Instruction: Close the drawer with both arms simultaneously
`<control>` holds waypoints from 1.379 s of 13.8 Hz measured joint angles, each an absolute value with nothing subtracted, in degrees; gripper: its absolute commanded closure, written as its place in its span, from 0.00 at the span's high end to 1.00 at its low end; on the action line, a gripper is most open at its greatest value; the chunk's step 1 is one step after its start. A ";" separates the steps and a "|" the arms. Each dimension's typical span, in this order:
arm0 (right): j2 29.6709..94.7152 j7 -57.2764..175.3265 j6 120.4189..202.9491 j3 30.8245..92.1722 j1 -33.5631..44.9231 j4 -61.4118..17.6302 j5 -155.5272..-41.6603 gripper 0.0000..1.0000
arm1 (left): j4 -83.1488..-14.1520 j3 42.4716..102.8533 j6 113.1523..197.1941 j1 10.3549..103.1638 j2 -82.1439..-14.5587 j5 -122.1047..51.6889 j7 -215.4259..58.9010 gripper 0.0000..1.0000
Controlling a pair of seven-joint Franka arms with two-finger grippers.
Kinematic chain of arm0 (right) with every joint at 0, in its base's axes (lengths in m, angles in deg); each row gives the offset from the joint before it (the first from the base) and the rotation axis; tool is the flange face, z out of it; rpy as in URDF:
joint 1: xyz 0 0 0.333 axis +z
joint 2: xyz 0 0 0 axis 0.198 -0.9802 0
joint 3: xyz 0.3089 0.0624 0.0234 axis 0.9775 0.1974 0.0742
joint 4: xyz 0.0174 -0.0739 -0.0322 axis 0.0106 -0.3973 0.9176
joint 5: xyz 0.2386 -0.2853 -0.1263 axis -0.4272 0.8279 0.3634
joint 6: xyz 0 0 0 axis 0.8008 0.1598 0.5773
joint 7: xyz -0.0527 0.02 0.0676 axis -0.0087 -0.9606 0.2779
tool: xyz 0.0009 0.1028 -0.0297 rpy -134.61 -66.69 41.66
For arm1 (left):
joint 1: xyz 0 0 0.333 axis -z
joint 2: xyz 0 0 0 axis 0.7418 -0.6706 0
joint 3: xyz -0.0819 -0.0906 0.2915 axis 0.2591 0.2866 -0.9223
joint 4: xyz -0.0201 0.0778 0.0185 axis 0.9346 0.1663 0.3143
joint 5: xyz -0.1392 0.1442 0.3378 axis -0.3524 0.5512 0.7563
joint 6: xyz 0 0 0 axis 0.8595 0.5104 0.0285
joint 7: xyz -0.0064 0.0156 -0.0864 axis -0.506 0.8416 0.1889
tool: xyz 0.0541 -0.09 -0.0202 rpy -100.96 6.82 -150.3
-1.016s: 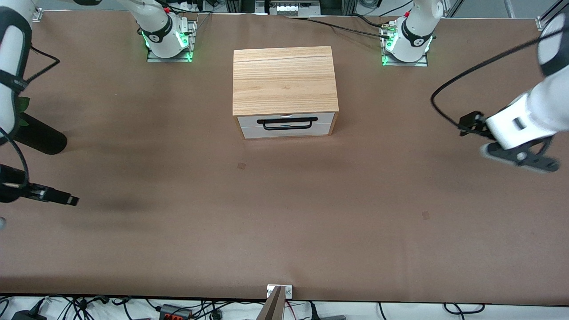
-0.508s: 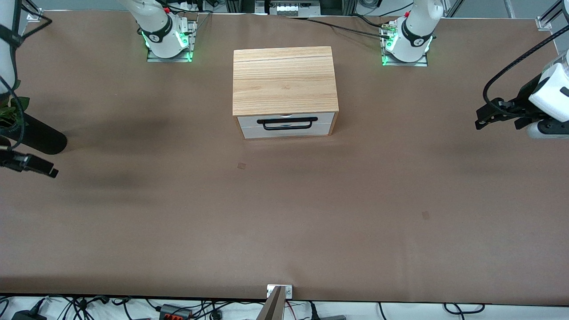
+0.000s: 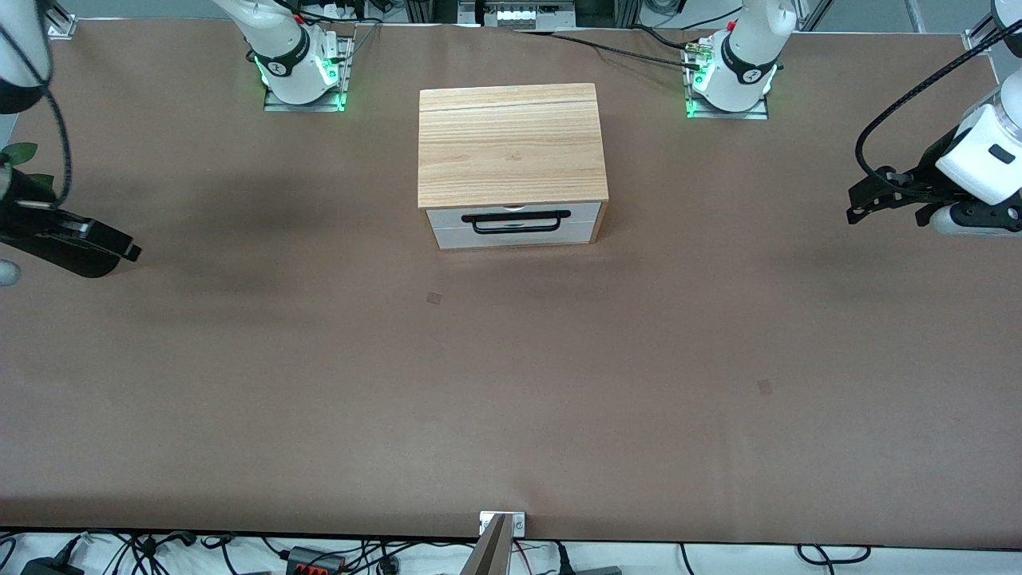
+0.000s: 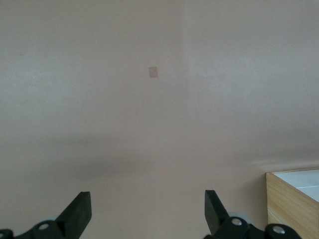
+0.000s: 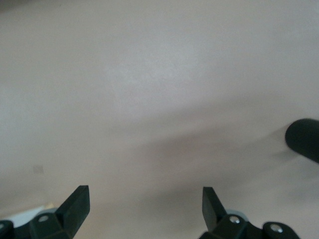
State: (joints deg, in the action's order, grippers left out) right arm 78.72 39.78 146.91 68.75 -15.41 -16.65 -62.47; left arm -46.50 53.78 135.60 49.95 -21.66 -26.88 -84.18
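Change: both arms have moved since a second ago, each gripper now higher in the front view than before; drawer and casing unmoved
Drawer [image 3: 513,224]: at table centre, toward 12 o'clock from the front camera; flat white front panel flush with the casing, pushed fully in; slim black bar handle [image 3: 516,220] across its upper half
Casing [image 3: 511,144]: boxy, light wood with fine straight grain, smooth flat top; one corner shows in the left wrist view [image 4: 294,199]
Left gripper [image 3: 862,206]: over the table edge at the left arm's end, roughly 3 o'clock of the drawer, well apart from it; slim black fingers [image 4: 79,211] spread wide, nothing between them
Right gripper [image 3: 120,247]: over the table edge at the right arm's end, roughly 9 o'clock of the drawer, well apart; angular black fingers [image 5: 75,201] spread wide, holding nothing
Table [image 3: 511,383]: matte brown covering, smooth, with two small darker square patches [image 3: 433,298]
Dark cylinder [image 5: 304,139]: rounded, matte black, beside the right gripper
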 measured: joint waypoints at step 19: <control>84.08 48.02 143.30 72.19 -16.48 -18.37 -60.37 1.00 | -44.61 53.94 130.43 50.93 -21.74 -26.37 -84.38 1.00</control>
